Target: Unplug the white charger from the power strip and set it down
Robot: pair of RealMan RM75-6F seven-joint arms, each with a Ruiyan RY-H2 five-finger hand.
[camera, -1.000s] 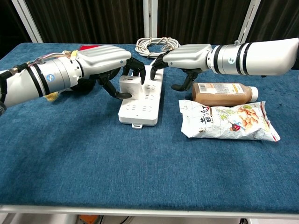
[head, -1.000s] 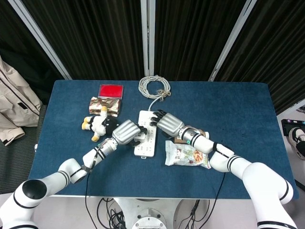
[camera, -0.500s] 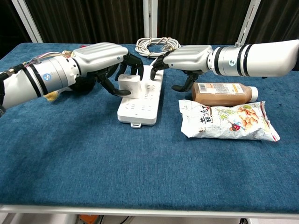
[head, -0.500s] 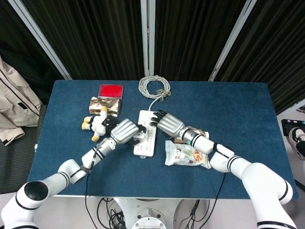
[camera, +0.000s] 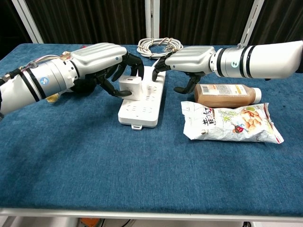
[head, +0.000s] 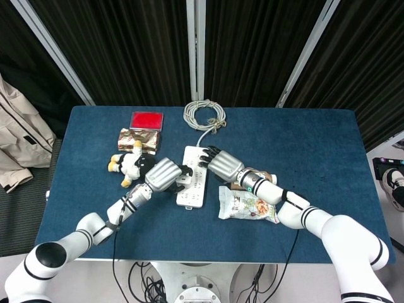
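At frame centre, the left hand (camera: 102,59), gripping the white charger (camera: 129,85), had not yet lifted it off the power strip (camera: 142,105) while the right hand (camera: 189,59) pressed down, empty.

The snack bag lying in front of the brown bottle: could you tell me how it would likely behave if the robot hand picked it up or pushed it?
The snack bag looks crinkled and puffed, so it is probably light and would flex rather than stay stiff. Its glossy film may be slippery in a grip. Lying flat on the blue cloth table, it should slide when pushed, not roll, unlike the brown bottle on its side behind it.
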